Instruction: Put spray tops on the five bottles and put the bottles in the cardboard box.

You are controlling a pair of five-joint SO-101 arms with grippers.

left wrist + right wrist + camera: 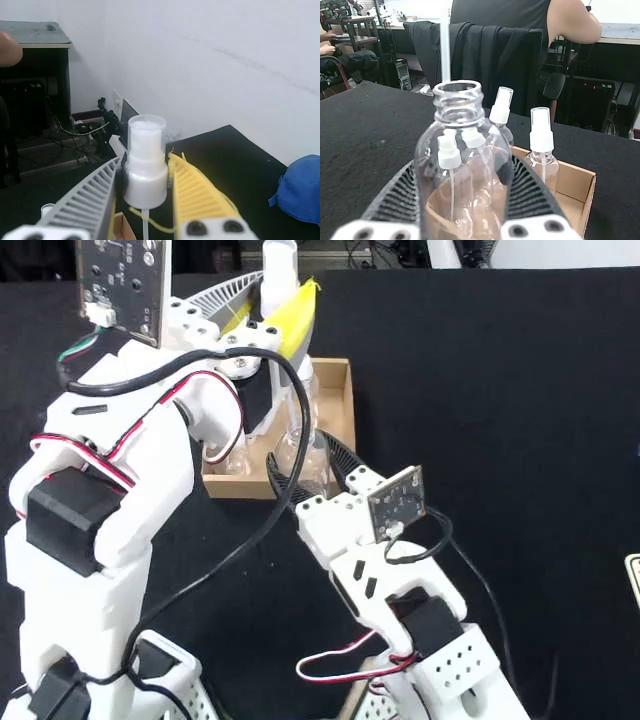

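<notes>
Open-necked clear plastic bottle (462, 165), likely light, slick and squashable, sits clamped at its belly in right fingers (530, 195) at 6 o'clock edge of brown cardboard box (343, 405); left fingers (195, 190) pinch white plastic spray top (146, 165) by its stiff collar, probably the best hold.

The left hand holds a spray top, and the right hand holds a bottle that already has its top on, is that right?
Not quite. The bottle in the right hand has no top yet: the right wrist view shows its neck open. The left hand does hold a spray top.
</notes>
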